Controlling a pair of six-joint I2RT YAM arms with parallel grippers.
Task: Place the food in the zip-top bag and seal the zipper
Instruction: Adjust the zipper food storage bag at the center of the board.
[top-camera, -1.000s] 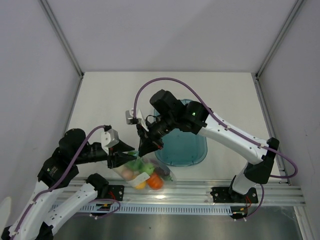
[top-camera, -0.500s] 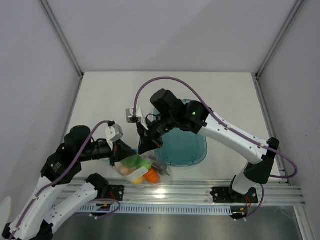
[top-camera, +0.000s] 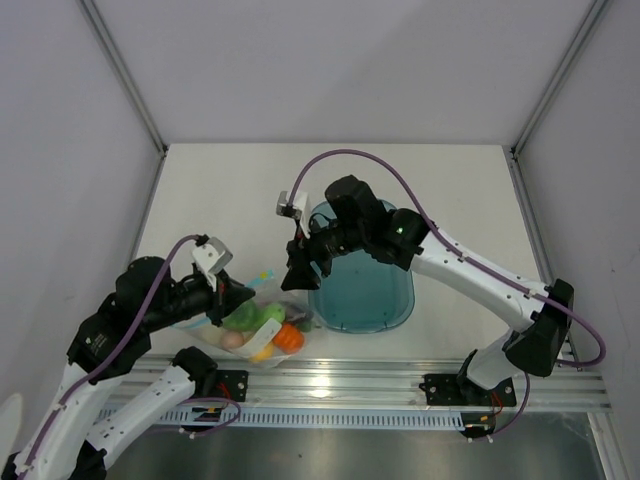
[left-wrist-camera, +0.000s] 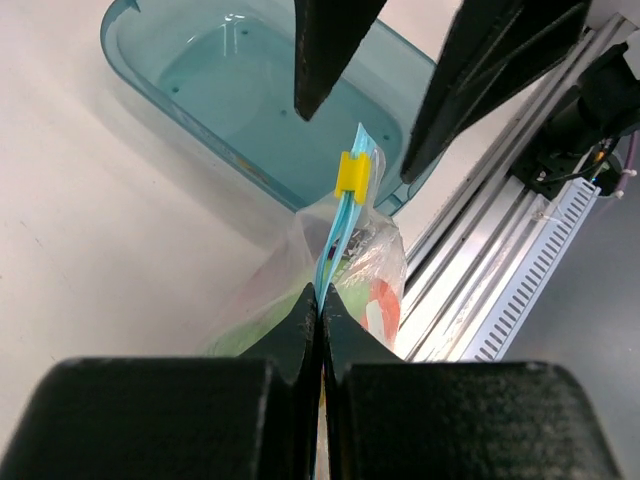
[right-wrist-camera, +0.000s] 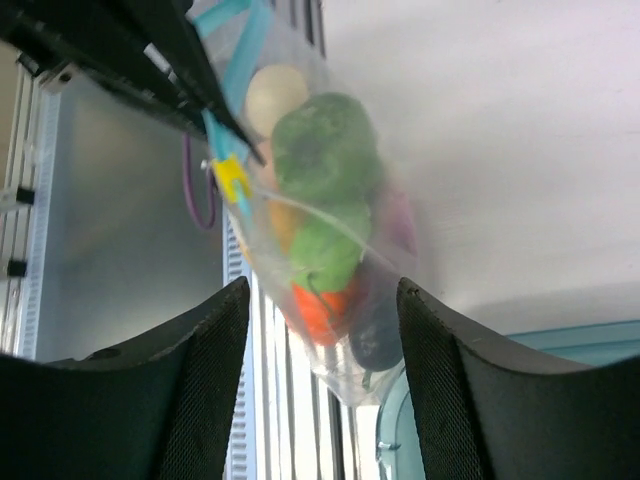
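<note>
The clear zip-top bag is near the table's front edge, with the food inside: a green pepper, an orange piece, a dark piece and a pale round one. My left gripper is shut on the light blue zipper, short of its yellow slider. My right gripper stands open just beyond the bag and does not touch it. Its two dark fingers show above the slider in the left wrist view.
A teal translucent tray lies right of the bag, under the right arm. The aluminium rail runs along the table's front edge, right below the bag. White walls close in the table on three sides.
My left gripper shut on the zipper strip. Then my right gripper opened, let go of the bag and drew back from the front edge. The bag shifted left.
</note>
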